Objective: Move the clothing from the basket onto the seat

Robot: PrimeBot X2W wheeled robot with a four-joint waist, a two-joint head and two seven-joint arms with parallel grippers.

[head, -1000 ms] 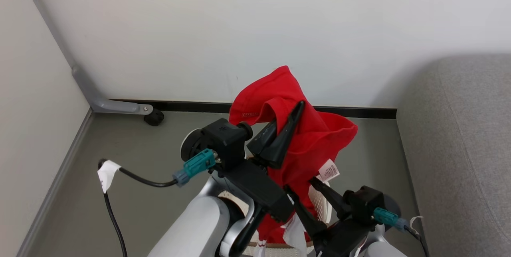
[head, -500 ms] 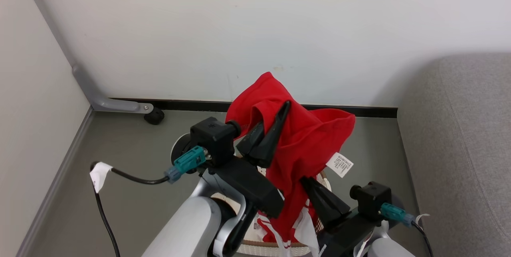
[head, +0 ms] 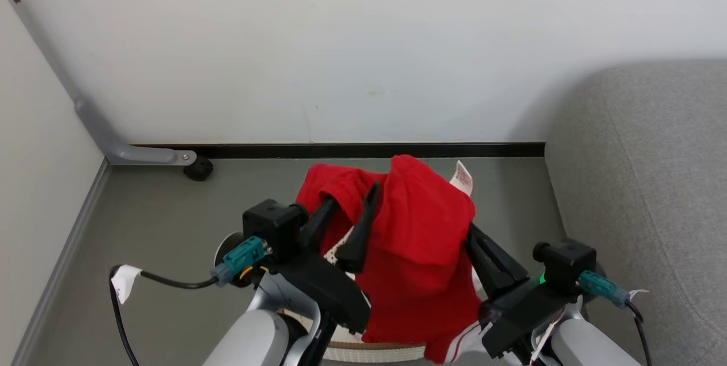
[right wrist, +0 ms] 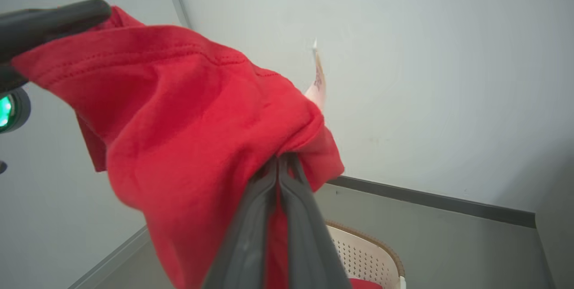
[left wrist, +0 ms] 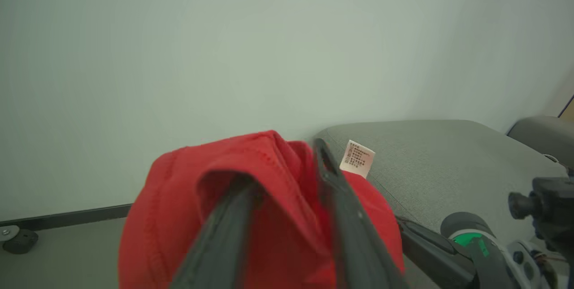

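Observation:
One bright-red piece of the clothing (head: pixel 420 241) hangs in the air between my two grippers, its white care label (head: pixel 463 177) sticking up. My left gripper (head: pixel 353 198) is open, and the cloth is draped over its spread fingers (left wrist: pixel 341 217). My right gripper (right wrist: pixel 283 159) is shut on a bunched fold of the same garment; in the head view its fingertips are under the cloth. Below the arms sits the cream perforated basket (right wrist: pixel 365 253) with its brown rim (head: pixel 363 349), and a bit of red lies inside it (right wrist: pixel 367 283). The grey seat (head: pixel 642 184) rises at the right.
A white wall with a black baseboard (head: pixel 363 150) closes the back. A grey metal leg with a black caster (head: pixel 199 169) stands on the floor at the left. A black cable with a white tag (head: pixel 122 285) hangs from my left wrist.
The garment and my left gripper have dropped lower. My left gripper's fingers have spread apart. The right gripper has come up at the garment's right side. The camera has shifted slightly.

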